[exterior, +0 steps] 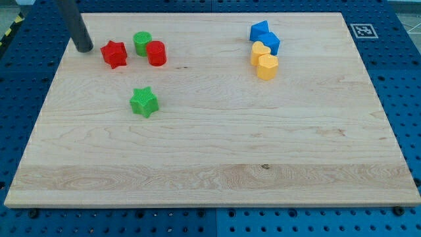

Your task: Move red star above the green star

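The red star point(114, 54) lies near the view's top left on the wooden board point(210, 151). The green star point(144, 102) lies below it and a little to the right. My tip point(84, 49) rests on the board just left of the red star, with a small gap between them. The dark rod rises from the tip out of the view's top.
A green cylinder point(143, 43) and a red cylinder point(156, 53) sit touching, just right of the red star. Two blue blocks point(265, 36) and two yellow blocks point(264, 61) cluster at the top right. A marker tag point(363, 30) sits at the board's top right corner.
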Robot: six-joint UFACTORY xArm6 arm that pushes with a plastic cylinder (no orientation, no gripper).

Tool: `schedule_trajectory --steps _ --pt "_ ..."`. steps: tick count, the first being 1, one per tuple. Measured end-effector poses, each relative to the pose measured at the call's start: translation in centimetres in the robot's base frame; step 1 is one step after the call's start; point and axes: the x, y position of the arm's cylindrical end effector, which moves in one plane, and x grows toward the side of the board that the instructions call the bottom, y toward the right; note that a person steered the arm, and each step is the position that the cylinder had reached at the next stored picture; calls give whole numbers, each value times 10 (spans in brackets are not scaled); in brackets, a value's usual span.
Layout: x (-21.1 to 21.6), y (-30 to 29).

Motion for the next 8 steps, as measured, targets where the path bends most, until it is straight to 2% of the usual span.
schedule_trajectory --steps 2,3,4,8 --pt "9 62" --pt "39 67" --pt "52 68" --pt "57 44"
